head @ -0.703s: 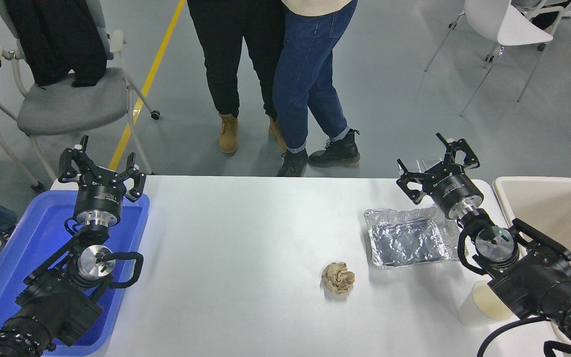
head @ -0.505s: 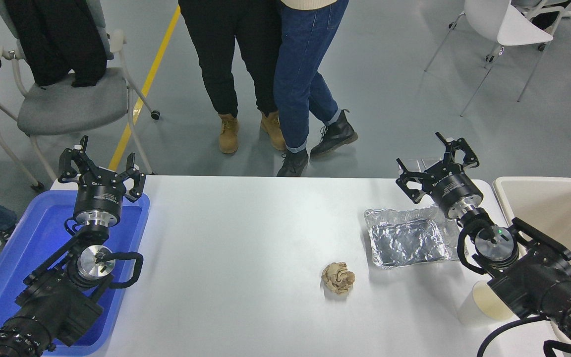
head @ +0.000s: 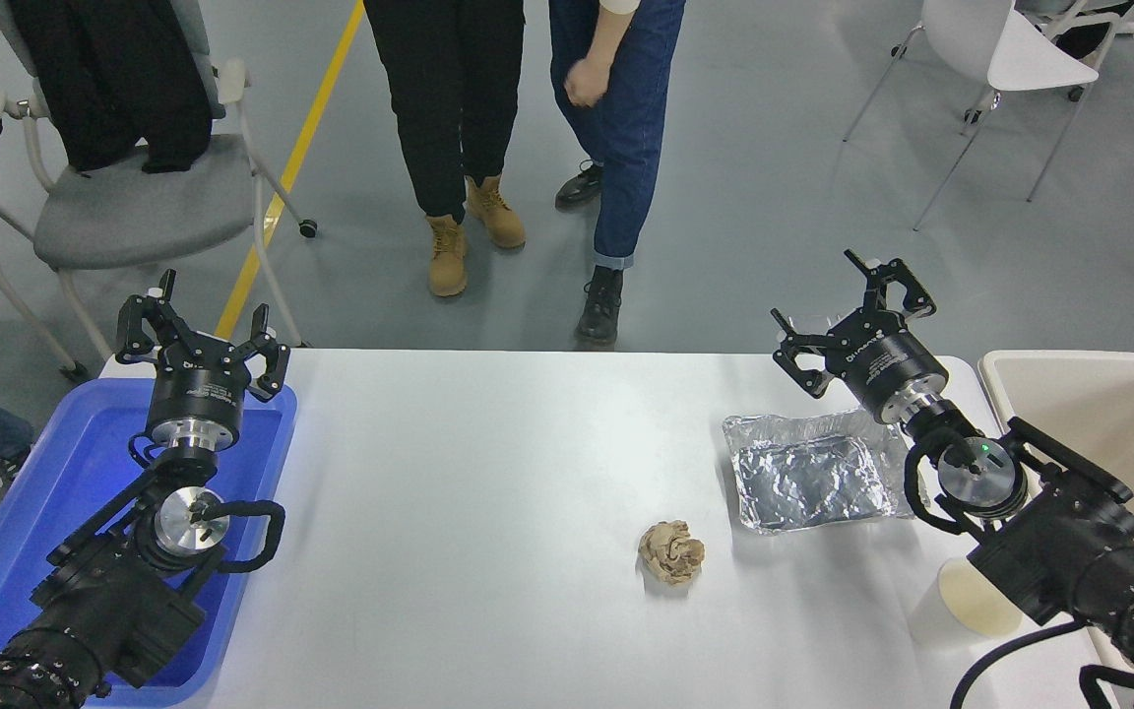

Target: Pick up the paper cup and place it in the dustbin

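Right hand (head: pixel 850 315), open, bears small unreadable white lettering.

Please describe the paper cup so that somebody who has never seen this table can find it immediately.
Look at the white table's near right corner, beside the beige dustbin. There the paper cup stands, partly hidden under the right arm. Unlike the foil tray and tan paper ball, it is white and tapered.

Quick count: one paper cup (head: pixel 961 603), one crumpled paper ball (head: pixel 671 551), one foil tray (head: pixel 811 480), one blue tray (head: pixel 35 512), one dustbin (head: pixel 1099 414), at least three chairs.
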Tool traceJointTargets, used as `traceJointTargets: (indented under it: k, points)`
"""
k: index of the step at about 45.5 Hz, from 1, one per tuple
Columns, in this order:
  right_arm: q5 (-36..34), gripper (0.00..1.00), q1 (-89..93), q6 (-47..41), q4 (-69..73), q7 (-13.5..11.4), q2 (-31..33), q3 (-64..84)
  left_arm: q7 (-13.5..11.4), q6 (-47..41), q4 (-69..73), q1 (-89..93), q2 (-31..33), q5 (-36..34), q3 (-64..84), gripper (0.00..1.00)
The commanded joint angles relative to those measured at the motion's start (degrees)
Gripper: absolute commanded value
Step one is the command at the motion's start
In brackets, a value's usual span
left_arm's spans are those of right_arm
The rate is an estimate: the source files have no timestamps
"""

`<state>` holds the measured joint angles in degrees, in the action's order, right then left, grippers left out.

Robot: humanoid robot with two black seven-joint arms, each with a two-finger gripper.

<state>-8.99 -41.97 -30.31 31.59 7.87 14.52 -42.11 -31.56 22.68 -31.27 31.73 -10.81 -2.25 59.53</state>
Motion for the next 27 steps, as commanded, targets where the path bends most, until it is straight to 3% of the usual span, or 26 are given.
traceJointTargets:
  k: [1,11,27]
  points:
    - [11.6,1.0,-4.7,2.4,7.9,-0.6,4.3,0.0,0.0,0.0,0.1,0.0,0.0,0.1,0.0,0.99]
    - [19.0,1.0,-10.8,3.8,13.1,-0.8,10.3,9.2,0.0,0.0,0.1,0.0,0.0,0.0,0.0,0.99]
    - [21.6,1.0,-38.7,3.1,21.7,-0.8,21.1,53.5,0.0,0.0,0.1,0.0,0.0,0.1,0.0,0.99]
